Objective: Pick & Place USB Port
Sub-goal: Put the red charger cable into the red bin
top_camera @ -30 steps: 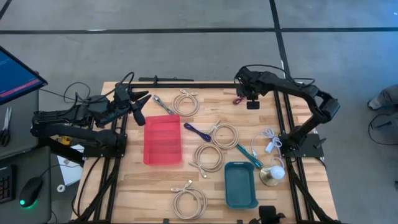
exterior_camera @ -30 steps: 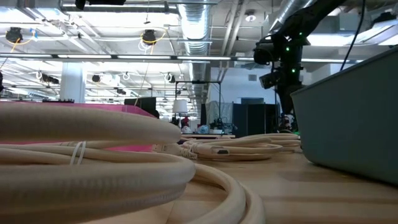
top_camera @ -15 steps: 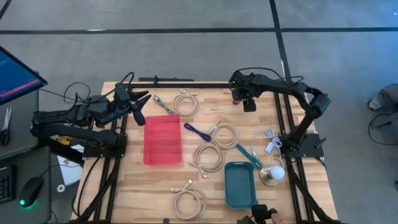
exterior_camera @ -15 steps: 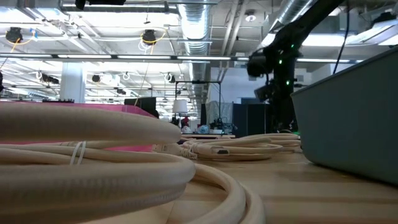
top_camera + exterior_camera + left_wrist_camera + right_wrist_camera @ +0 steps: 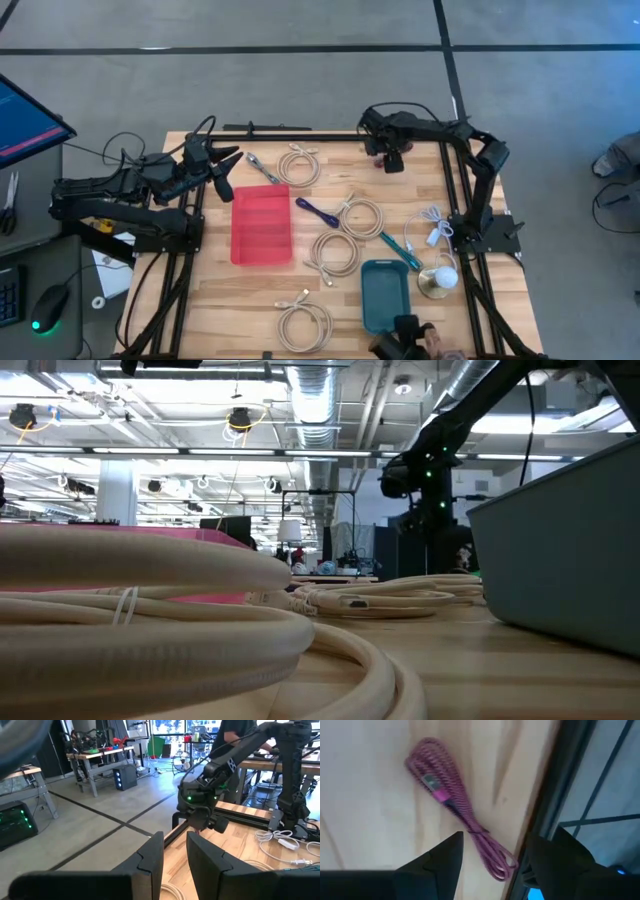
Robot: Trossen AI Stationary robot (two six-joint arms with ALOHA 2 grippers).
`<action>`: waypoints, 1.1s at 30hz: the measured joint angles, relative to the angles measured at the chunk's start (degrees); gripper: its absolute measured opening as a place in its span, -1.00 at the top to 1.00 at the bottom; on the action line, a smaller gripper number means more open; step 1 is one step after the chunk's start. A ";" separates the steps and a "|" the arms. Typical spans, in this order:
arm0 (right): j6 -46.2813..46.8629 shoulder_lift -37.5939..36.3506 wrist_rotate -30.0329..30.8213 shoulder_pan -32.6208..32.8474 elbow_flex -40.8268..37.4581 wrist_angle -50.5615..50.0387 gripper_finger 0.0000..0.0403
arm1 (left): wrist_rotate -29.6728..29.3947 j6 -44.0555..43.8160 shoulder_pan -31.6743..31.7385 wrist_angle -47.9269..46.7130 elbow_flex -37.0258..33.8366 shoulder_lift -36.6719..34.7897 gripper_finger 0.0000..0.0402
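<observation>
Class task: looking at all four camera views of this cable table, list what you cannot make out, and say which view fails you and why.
- Pink cable: in the high view it is hidden under the right tool.
- Teal bin: its contents are hidden by its near wall in the low view.
- Red tray: mostly blocked by cream cable coils in the low view.
- Left tool: its own fingers block the table in front in the left wrist view.
</observation>
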 joint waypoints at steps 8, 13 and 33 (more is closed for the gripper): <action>0.58 0.02 -1.30 -0.81 0.03 -1.84 -0.12 | 0.02 0.00 -0.02 -0.07 0.00 0.00 0.58; 1.86 0.02 -3.21 -0.87 0.02 -1.50 -0.13 | 0.02 -0.01 -0.02 -0.07 0.00 0.01 0.58; 2.51 0.02 -3.40 -6.79 0.02 -2.97 -0.08 | 0.02 -0.02 0.00 -2.41 0.00 0.02 0.58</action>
